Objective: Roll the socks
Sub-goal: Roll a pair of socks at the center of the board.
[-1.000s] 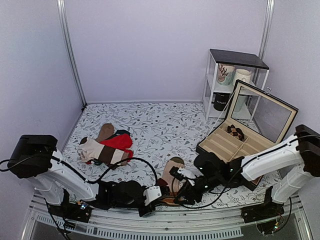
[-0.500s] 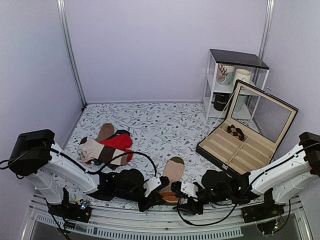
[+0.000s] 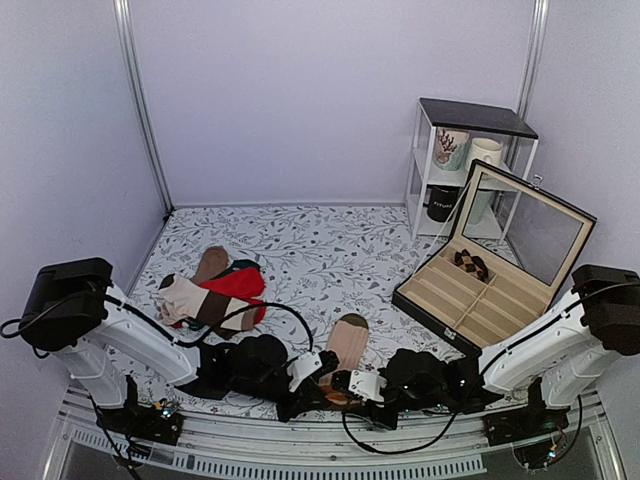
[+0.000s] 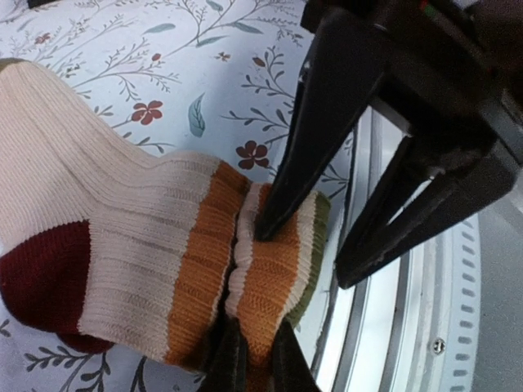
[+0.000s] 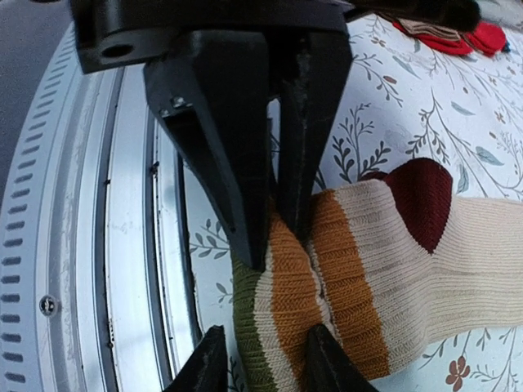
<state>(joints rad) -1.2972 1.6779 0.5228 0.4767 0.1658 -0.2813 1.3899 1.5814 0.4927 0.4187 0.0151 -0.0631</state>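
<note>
The socks [image 3: 347, 340] lie stacked near the table's front edge, tan with a maroon heel [image 4: 37, 278] and orange, cream and olive cuff stripes. The cuff [image 4: 270, 278] is folded back on itself. My left gripper [image 4: 257, 335] is shut on that fold, and the right wrist view shows its dark fingers [image 5: 306, 139] pinching it from the other side. My right gripper [image 5: 265, 331] faces it with its jaws open and astride the cuff's edge [image 5: 282, 327]. One right fingertip [image 4: 265, 224] presses on the fold; the other stands just outside the olive stripe. Both grippers meet at the sock's near end [image 3: 338, 384].
A heap of other socks, red and cream with brown bands [image 3: 215, 295], lies at mid-left. An open black compartment box [image 3: 480, 290] stands at the right, with a small shelf of mugs [image 3: 465, 160] behind it. The metal front rail [image 3: 330, 445] runs right beside the cuff.
The right arm has dropped low and slid its gripper left to the cuff, and its jaws have narrowed. The left gripper turned slightly in place and stays shut on the cuff.
</note>
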